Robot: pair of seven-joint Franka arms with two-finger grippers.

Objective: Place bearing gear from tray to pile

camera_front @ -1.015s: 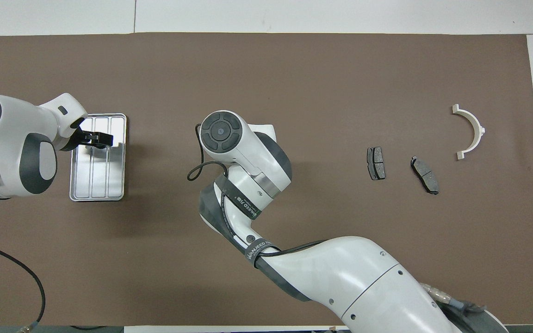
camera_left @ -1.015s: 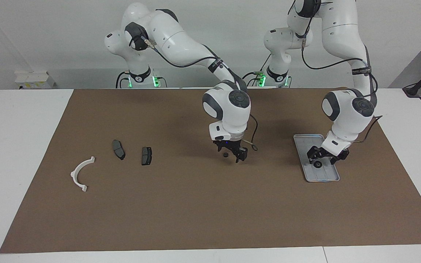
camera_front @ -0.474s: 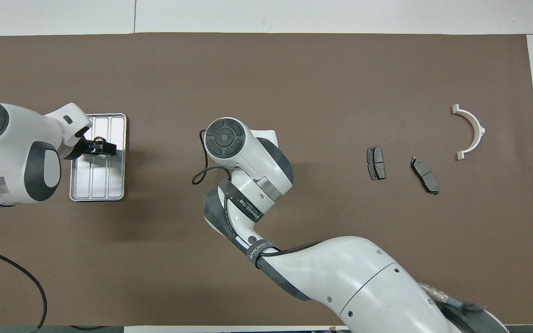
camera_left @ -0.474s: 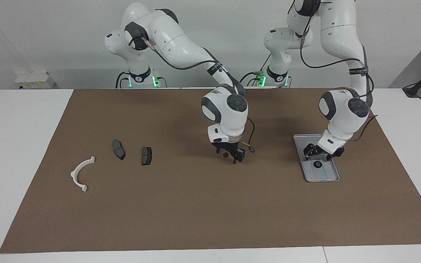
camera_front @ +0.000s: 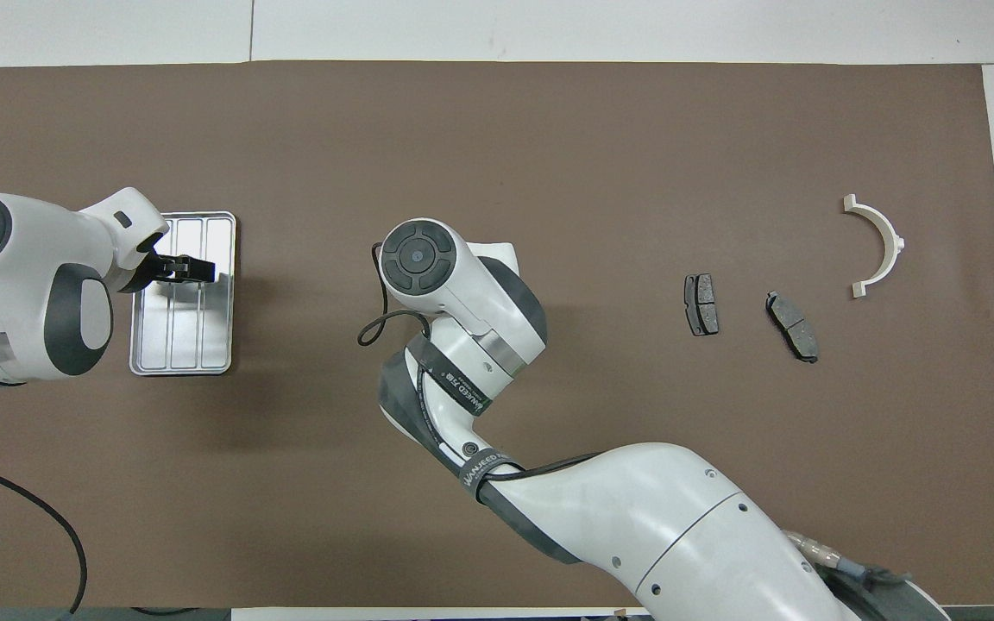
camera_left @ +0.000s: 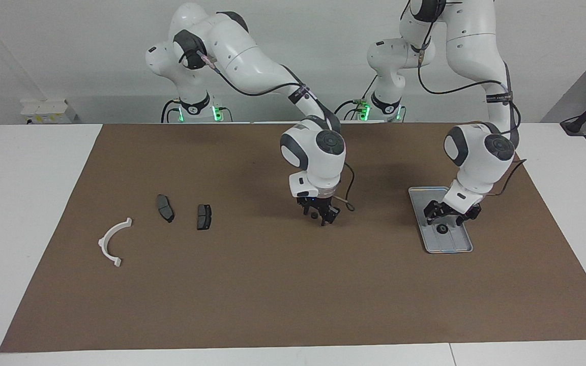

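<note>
The silver tray lies at the left arm's end of the mat and also shows in the overhead view. A small dark bearing gear lies on its floor. My left gripper hangs open just above the gear, tilted; from overhead it covers the gear. My right gripper hangs low over the middle of the mat, with a small dark round part at its fingertips; I cannot tell whether it is held. The pile is a white bracket and two brake pads.
The brown mat covers most of the white table. In the overhead view the right arm's hand hides its own gripper. The pile lies at the right arm's end: the bracket and the pads.
My left gripper has come down a little toward the tray floor, and the gear stays on the tray. My right hand has drawn slightly toward the robots and turned; the pile has not moved.
</note>
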